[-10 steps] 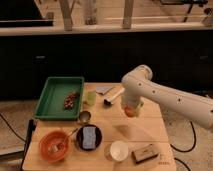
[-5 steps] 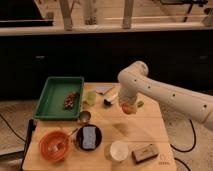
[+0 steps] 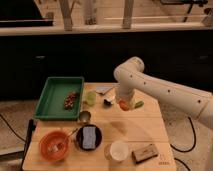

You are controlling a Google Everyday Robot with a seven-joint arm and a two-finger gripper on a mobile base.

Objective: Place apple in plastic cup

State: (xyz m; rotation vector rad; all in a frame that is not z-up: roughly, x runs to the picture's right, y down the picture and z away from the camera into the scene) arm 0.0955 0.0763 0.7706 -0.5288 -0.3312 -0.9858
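The apple (image 3: 123, 105), small and orange-red, sits in my gripper (image 3: 122, 102) at the end of the white arm, held above the middle of the wooden table (image 3: 140, 130). The gripper is shut on the apple. The plastic cup (image 3: 90, 98), translucent light green, stands upright on the table to the left of the gripper, beside the green tray. The apple is about a cup's width or two to the right of it. The fingers are largely hidden by the wrist.
A green tray (image 3: 52, 100) with brown bits is at back left. A small metal cup (image 3: 84, 117), an orange bowl (image 3: 52, 144), a black bowl with a blue sponge (image 3: 89, 137), a white cup (image 3: 119, 150) and a brown block (image 3: 146, 152) stand in front. A green vegetable (image 3: 138, 105) lies right of the gripper.
My arm has swung left with the apple in the gripper, bringing it nearer the light-green cup. Nothing else on the table has moved.
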